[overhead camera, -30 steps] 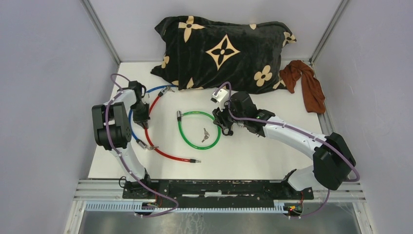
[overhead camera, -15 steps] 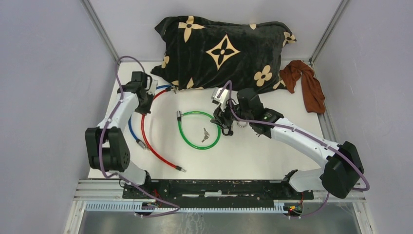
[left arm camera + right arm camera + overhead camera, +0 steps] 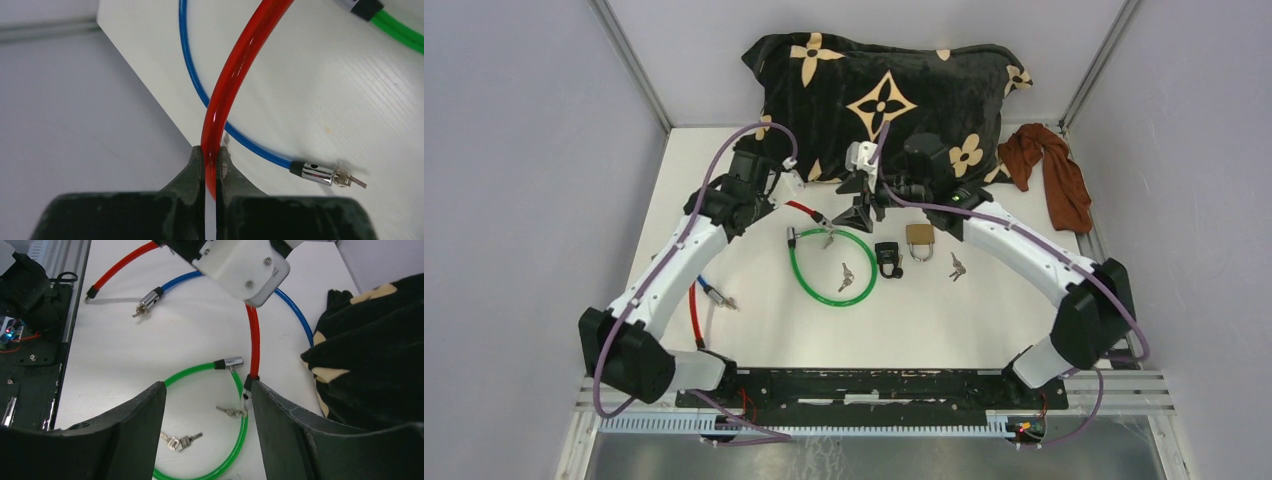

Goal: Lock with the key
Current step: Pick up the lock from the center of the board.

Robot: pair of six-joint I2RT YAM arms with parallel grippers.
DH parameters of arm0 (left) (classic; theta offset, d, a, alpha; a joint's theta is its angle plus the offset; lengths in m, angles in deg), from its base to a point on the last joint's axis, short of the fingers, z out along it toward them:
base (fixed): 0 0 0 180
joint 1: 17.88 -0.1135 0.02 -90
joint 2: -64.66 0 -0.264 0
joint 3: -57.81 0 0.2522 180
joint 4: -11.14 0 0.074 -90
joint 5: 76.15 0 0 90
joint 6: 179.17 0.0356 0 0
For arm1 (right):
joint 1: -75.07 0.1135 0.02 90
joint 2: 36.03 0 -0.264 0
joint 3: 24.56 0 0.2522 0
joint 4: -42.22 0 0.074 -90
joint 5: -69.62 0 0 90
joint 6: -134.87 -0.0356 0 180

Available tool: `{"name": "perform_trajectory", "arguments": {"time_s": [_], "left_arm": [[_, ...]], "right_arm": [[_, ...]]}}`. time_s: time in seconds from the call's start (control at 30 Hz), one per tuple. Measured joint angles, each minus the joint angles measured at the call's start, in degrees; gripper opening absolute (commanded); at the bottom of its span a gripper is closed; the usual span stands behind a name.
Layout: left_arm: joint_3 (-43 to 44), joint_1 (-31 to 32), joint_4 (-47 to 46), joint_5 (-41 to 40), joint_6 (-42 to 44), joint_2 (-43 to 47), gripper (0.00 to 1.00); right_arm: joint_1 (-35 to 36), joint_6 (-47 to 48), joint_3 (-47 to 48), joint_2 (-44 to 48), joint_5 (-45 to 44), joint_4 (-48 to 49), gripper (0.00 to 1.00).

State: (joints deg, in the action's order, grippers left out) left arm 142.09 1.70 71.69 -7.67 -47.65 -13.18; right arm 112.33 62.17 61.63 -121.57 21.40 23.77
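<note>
Jaws: left gripper (image 3: 210, 150) clamped on the red cable (image 3: 214, 125), pinched between both fingertips. Blue cable (image 3: 183, 20) crosses behind the red one on the table (image 3: 984, 310). Right gripper (image 3: 207, 386) jaws wide apart with nothing between them, over the top of the green cable (image 3: 192, 370) loop. Red cable's free end sits just beside one finger.

Top view:
- Brass padlock (image 3: 919, 238) near table centre.
- Black padlock (image 3: 887, 258) just beside it at its 8 o'clock. Neither gripper touches them.
- Key pair (image 3: 957, 267) at the brass padlock's 4 o'clock.
- Second key pair (image 3: 846, 276) inside the green loop.
- Pillow (image 3: 884, 100) at the table's 12 o'clock.
- Brown cloth (image 3: 1054, 175) at 2 o'clock.
</note>
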Motion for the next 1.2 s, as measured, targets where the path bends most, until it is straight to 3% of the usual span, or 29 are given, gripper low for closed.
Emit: {"name": "perform_trajectory", "arguments": {"time_s": [0.23, 0.4, 0.53, 0.67, 0.8, 0.93, 1.03, 1.2], "left_arm": [[-5.7, 13.5, -5.9, -0.9, 9.8, 15.0, 0.02], [-12.0, 19.9, -10.0, -0.9, 13.9, 23.2, 0.02], [-14.2, 21.4, -11.6, -1.0, 15.5, 23.0, 0.02], [-14.5, 22.0, -12.3, -1.1, 15.6, 22.7, 0.02], [-14.7, 22.5, -13.7, -1.1, 15.6, 22.7, 0.02], [-14.7, 22.9, -14.0, -0.9, 15.3, 22.6, 0.04], [-13.6, 22.9, -11.8, 0.8, 11.7, 22.3, 0.42], [-7.3, 22.0, -9.2, 11.7, -1.4, 23.0, 0.68]], "right_arm": [[-0.1, -4.5, 16.4, -17.2, 9.1, -2.8, 0.72], [0.2, -7.3, 14.5, -20.2, 12.5, -3.5, 0.72], [1.2, -7.7, 11.2, -20.2, 13.4, -3.0, 0.49], [1.8, -8.3, 9.4, -20.2, 14.6, -2.9, 0.4], [2.1, -8.6, 8.1, -20.2, 15.5, -2.5, 0.04], [2.1, -10.1, 6.4, -20.2, 15.5, -0.6, 0.0], [2.1, -10.0, 4.1, -18.5, 14.1, 0.9, 0.0], [1.4, -6.4, -2.4, -8.6, 10.3, 0.8, 0.0]]}}
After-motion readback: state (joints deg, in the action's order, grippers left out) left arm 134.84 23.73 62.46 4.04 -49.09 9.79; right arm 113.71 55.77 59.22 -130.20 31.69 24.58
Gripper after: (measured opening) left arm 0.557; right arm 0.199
